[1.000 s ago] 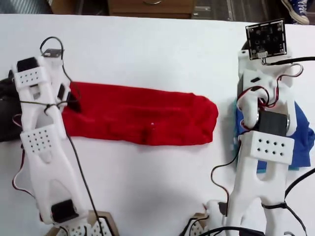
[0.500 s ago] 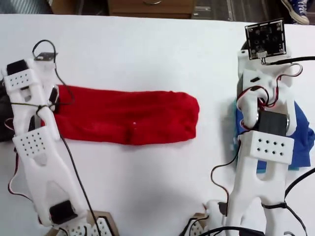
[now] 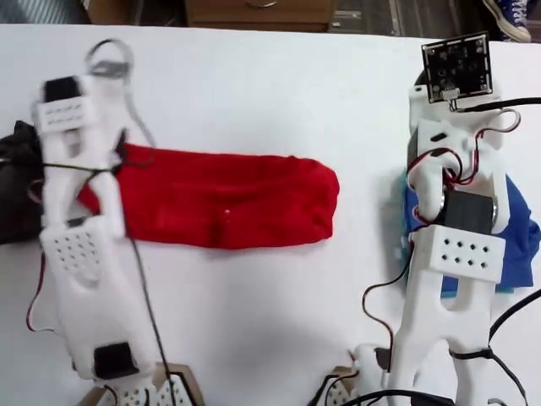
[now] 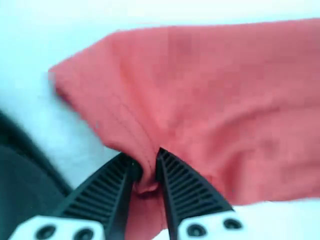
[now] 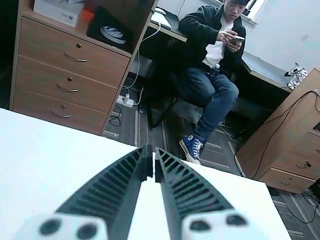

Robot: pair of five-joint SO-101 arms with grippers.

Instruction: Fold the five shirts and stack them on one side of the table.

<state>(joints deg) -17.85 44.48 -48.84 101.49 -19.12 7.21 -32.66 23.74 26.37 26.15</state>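
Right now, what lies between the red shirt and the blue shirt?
In the high view, just bare table separates the red shirt from the blue shirt.

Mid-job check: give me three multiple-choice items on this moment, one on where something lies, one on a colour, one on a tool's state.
1. Where does the blue shirt lie?
A. under the right arm, at the right side of the table
B. in the middle
C. at the left edge

2. What colour is the shirt that the left tool holds?
A. blue
B. red
C. black

3. How is the right tool?
A. shut on a shirt
B. wide open
C. shut on nothing

Answers:
1 A: in the high view, blue cloth shows beside and beneath that arm.
2 B: the left wrist view shows the jaws pinching a fold of the red shirt.
3 C: the right wrist view shows the jaws together with nothing between them.
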